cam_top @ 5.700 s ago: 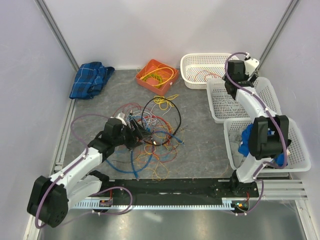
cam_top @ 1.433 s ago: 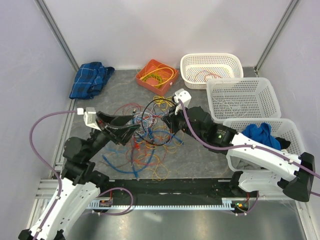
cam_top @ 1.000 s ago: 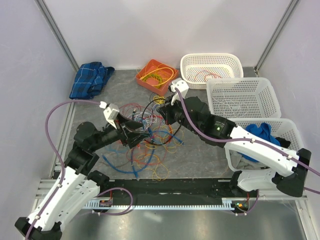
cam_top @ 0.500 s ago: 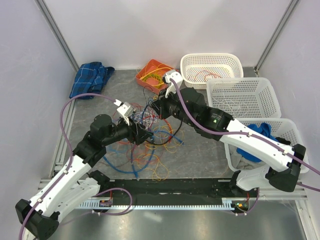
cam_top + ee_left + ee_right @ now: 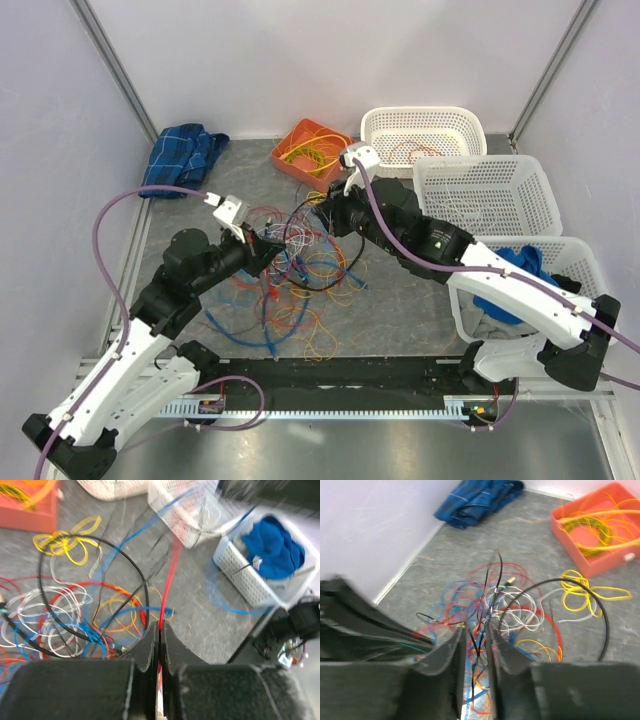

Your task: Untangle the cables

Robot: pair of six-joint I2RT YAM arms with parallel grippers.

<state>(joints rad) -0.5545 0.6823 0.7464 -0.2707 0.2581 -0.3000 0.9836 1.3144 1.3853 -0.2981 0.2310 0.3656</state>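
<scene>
The cables (image 5: 300,268) lie in a loose tangle of red, blue, orange, yellow, white and black on the grey mat between the arms. My left gripper (image 5: 268,243) is at the tangle's left edge. In the left wrist view it (image 5: 159,626) is shut on a red cable (image 5: 169,582) that runs taut away from the jaws. My right gripper (image 5: 322,215) hovers over the tangle's far side. In the right wrist view it (image 5: 476,628) stands a little open, and thin black and blue strands (image 5: 481,647) pass loosely through the gap.
An orange tray (image 5: 300,131) of yellow cables sits at the back. A blue plaid cloth (image 5: 180,158) lies at the back left. Three white baskets (image 5: 420,112) (image 5: 480,161) (image 5: 600,310) line the right side, the nearest holding a blue cloth (image 5: 512,272).
My left gripper has shut on the red cable and risen. My right gripper's jaws have mostly closed, and it has shifted a little to the right.
</scene>
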